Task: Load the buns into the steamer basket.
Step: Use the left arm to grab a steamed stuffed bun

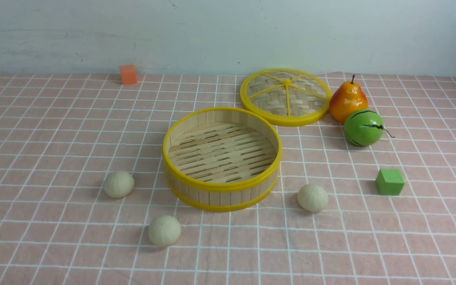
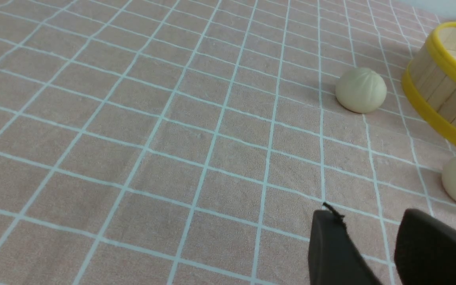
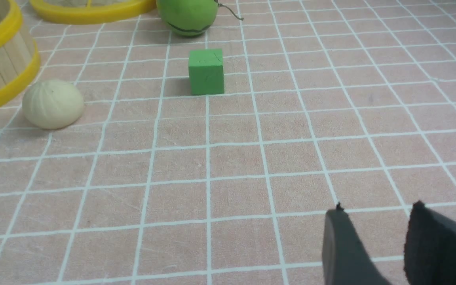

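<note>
Your left jaws and right jaws both hover parted and empty, low over the pink checked desk (image 1: 54,138), with a pale wall (image 1: 228,31) across the frame's top.

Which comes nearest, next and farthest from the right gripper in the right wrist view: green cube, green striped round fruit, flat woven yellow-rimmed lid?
From the right gripper:
1. Green cube: nearest, ahead and to the left.
2. Green striped round fruit: next, just beyond the cube.
3. Flat woven yellow-rimmed lid: farthest, farther back and to the robot's left of the fruit.
</note>
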Motion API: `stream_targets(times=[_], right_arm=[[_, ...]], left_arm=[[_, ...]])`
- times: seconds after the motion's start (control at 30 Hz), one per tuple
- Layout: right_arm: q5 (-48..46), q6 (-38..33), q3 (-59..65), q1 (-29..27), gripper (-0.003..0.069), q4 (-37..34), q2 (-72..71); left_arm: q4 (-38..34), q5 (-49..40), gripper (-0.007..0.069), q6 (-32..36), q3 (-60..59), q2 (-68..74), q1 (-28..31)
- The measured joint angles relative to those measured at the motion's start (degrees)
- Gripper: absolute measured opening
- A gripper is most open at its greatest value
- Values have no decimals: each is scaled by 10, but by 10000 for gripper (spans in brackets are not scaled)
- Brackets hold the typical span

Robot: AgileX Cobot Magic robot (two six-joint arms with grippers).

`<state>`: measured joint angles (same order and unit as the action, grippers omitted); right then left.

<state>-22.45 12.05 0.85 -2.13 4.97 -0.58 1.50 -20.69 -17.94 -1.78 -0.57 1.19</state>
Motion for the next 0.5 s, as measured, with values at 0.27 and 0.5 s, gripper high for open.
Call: stream_targets(times=[0.27,0.5], right_arm=[[0,0,0,0,239,-17,0],[1,2,0,0,239,-37,0]], left_arm=[[0,0,238,0,0,0,0],[14,14,238,-8,0,0,0]])
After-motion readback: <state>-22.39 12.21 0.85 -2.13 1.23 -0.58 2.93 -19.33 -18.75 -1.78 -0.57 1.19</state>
